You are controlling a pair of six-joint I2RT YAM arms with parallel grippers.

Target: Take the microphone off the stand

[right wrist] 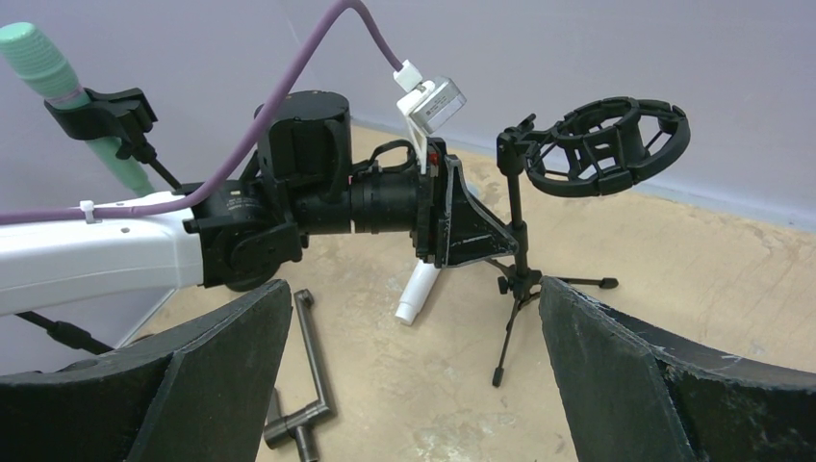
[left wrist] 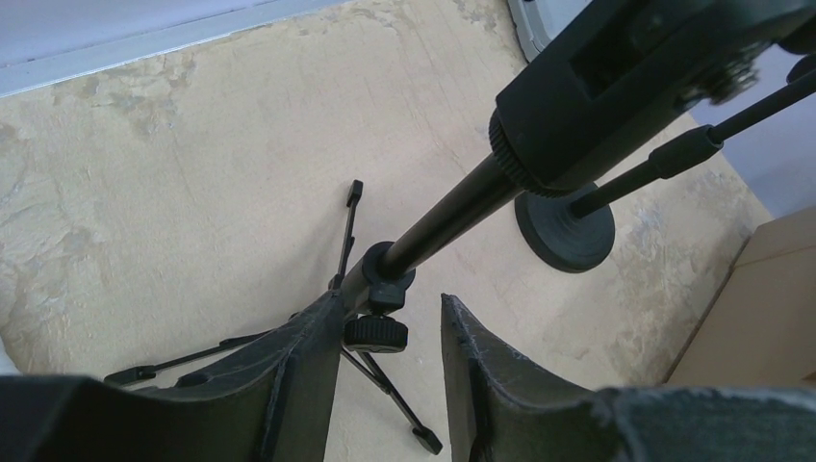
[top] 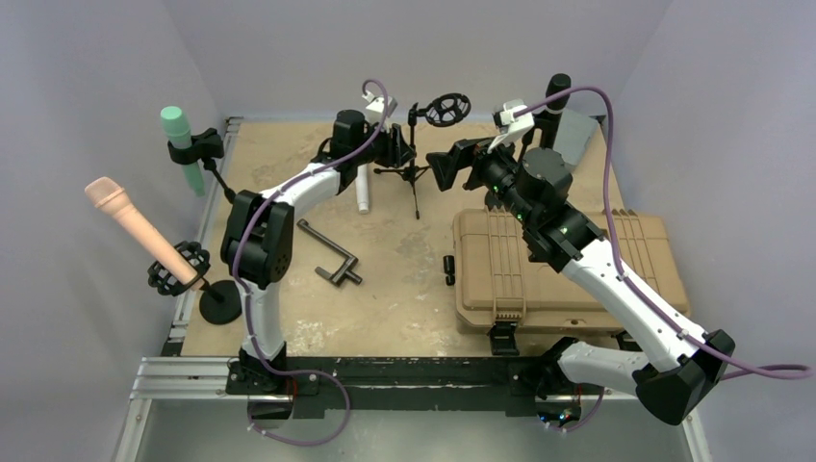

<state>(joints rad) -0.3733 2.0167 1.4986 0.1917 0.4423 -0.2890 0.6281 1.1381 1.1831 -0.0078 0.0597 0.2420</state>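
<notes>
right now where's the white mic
In the top view the white mic lies left of centre towards the back, just left of the tripod, by the left claw.

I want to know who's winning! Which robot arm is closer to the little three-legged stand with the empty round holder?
Left. The left gripper is right at the pole of the tripod stand; the right gripper is apart from it, off to its right.
</notes>
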